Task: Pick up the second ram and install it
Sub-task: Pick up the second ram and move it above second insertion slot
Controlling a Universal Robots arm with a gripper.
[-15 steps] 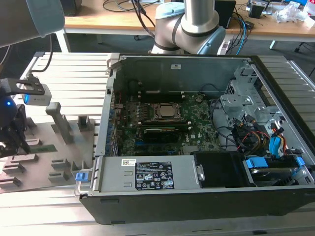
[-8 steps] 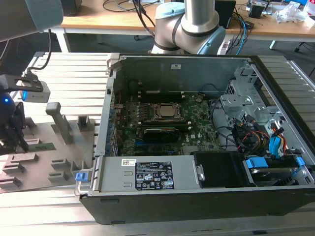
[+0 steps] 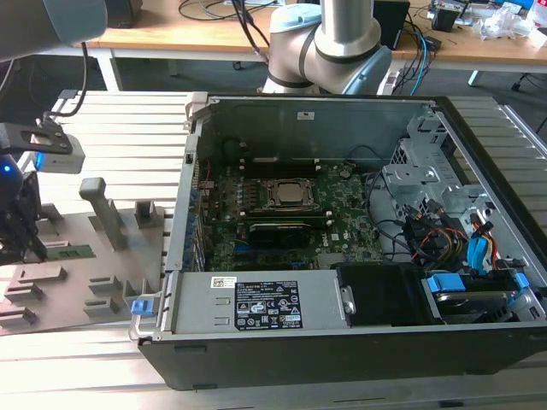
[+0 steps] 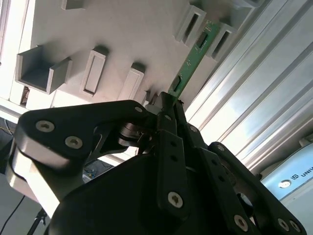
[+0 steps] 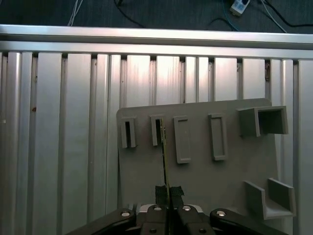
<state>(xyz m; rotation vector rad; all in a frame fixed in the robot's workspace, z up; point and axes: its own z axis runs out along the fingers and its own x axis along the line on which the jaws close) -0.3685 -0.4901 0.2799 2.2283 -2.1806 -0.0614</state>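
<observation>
Ribbed aluminium table (image 3: 111,128) carries, from the exterior view's left, a grey tray (image 3: 68,307) and an open computer case (image 3: 342,350), with wooden desks (image 3: 171,34) behind. The gripper (image 3: 32,248) stands over the tray's left part. In the second wrist view its fingers (image 4: 168,142) pinch the near end of the ram (image 4: 193,54), a thin green stick with small dark chips, whose far end lies between two raised slot blocks. In the first wrist view the ram appears edge-on as a thin line.
</observation>
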